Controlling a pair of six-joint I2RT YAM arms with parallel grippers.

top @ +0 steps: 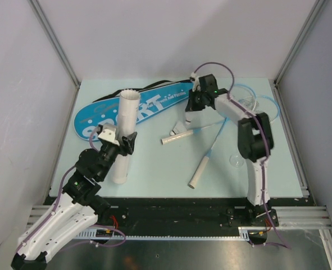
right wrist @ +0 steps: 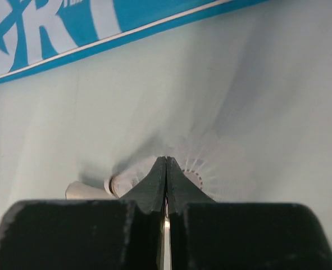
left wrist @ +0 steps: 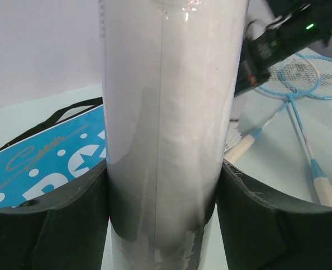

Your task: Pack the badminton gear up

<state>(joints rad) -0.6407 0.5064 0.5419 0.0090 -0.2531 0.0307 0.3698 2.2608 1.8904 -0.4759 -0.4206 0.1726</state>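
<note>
the blue racket cover (top: 154, 104) lies flat across the upper left of the table (top: 166, 169), and nothing holds it down. my guess is it will slide or stay shut when a racket is pushed at it.

the long white tube (top: 123, 135) stands in front of it at centre left, open end up. the left gripper (top: 122, 144) is clamped around its middle, a dark pad pressed to each side in the left wrist view. that is a smooth round wall held at one height only, so a nudge on the rim could twist or tip it.

the two rackets (left wrist: 300, 73) lie crossed at centre right, heads under the right arm and handles towards the lower middle. the arm could catch a shaft as it swings across.

the right gripper (right wrist: 166, 169) sits low at upper centre, fingers pressed together with a thin white sliver between them. it looks to be pinching the feather rim of a shuttlecock (right wrist: 210, 169). so slight a hold may bend the feathers or let go on the way to the tube, and a shuttlecock arriving skirt first may jam at the mouth.

as for writing, the cover reads "sport" in big white capitals, the tube hiding the middle from above. the right wrist view shows only "ort". the smaller script beside it is too fine to read. i see no lettering on the tube.
</note>
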